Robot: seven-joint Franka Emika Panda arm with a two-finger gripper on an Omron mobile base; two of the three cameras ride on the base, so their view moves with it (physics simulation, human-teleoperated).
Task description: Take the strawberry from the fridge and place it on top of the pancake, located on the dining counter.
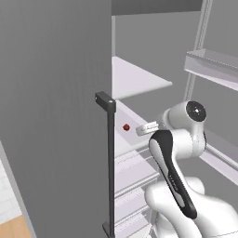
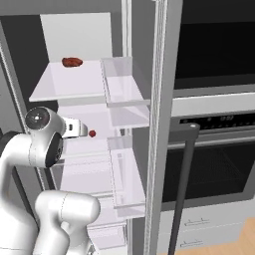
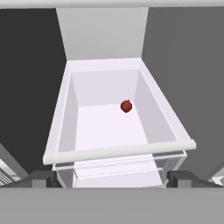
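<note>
Reaching into the open fridge [image 2: 134,99], I have my gripper [image 3: 112,178] spread wide and empty, its tips at the bottom corners of the hand view. The strawberry [image 3: 126,106] sits untouched in a pale shelf tray [image 3: 118,151], just right of centre in that view, well ahead of my fingers. Everything remains, I judge: the grasp, the carry, and setting it on the pancake.

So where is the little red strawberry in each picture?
Left base view: strawberry just right of centre, on a pale fridge shelf level, beside the door's dark handle.
Right base view: left of centre, before the arm's hand.
Hand view: centre, inside a white bin.
Shared landmark: that pale shelf.
</note>
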